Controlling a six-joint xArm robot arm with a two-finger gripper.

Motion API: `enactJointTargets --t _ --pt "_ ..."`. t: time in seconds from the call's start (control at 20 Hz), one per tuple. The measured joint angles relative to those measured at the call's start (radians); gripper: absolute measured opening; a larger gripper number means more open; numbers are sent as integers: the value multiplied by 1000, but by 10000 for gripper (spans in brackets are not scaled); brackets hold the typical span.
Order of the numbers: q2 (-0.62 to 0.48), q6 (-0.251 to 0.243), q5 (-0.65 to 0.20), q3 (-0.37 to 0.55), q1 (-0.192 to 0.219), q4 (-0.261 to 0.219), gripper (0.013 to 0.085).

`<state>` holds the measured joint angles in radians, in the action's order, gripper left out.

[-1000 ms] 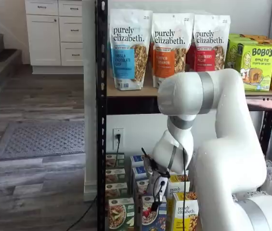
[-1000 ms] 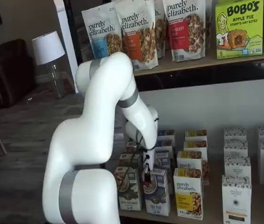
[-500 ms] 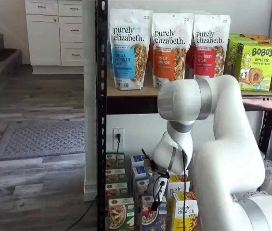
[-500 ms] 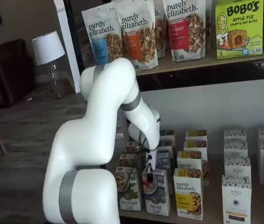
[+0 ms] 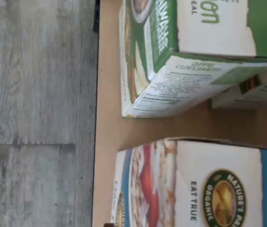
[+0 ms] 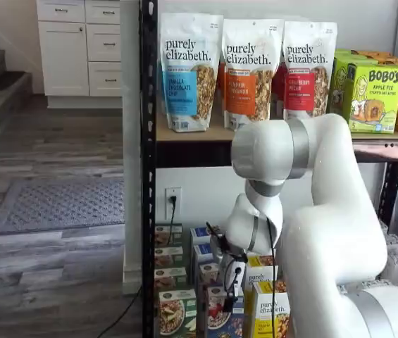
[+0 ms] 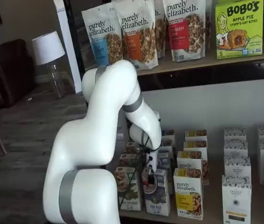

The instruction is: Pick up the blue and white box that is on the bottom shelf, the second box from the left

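Robot gripper (image 7: pixel 150 173) hovers just above the blue and white box (image 7: pixel 156 198) on the bottom shelf (image 7: pixel 206 215), fingers spread wide, holding nothing.

bottom shelf (image 7: pixel 216 212), blue and white box (image 7: pixel 156 198), cartons (image 7: pixel 237 198)

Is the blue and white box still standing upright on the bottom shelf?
Upright. In both shelf views the blue and white box stands on the bottom shelf, level with its neighbours, gripper just above it.
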<state>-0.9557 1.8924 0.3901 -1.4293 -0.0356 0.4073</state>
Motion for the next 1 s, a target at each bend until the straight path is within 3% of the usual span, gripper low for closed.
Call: enactJointTargets --t 0.5,1.0 --pt "-12 -97 0 2 -11 -100 850" --pt "-17 -84 -32 21 -17 -82 850"
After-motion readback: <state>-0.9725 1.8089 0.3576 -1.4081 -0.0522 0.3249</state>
